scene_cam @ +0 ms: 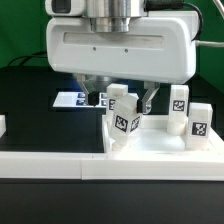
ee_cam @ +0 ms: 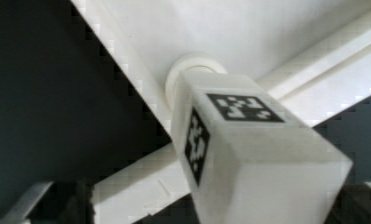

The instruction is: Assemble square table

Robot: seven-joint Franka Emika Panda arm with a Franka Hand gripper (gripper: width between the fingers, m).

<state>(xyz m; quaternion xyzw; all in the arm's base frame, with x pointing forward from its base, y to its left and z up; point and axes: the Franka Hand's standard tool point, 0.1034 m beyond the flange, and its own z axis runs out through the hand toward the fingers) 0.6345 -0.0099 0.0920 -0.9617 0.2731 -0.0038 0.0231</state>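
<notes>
The white square tabletop (scene_cam: 160, 138) lies at the exterior view's right, underside up. Four short white tagged legs stand on it: a tilted one at the near corner (scene_cam: 122, 112), an upright one just behind it and two further to the right (scene_cam: 179, 105) (scene_cam: 199, 120). My gripper (scene_cam: 122, 100) hangs open over the near-corner leg, with one finger (scene_cam: 95, 97) on each side of it. In the wrist view that leg (ee_cam: 253, 150) rises from its round socket (ee_cam: 196, 70) in the tabletop (ee_cam: 280, 30). It fills the space between my dark fingers (ee_cam: 40, 205), with a gap showing beside it. The gripper (ee_cam: 200, 212) holds nothing.
The marker board (scene_cam: 72, 100) lies flat on the black table behind the gripper. A long low white wall strip (scene_cam: 50, 158) runs along the front, and the tabletop rests against it. A small white piece (scene_cam: 2, 125) shows at the exterior view's left edge.
</notes>
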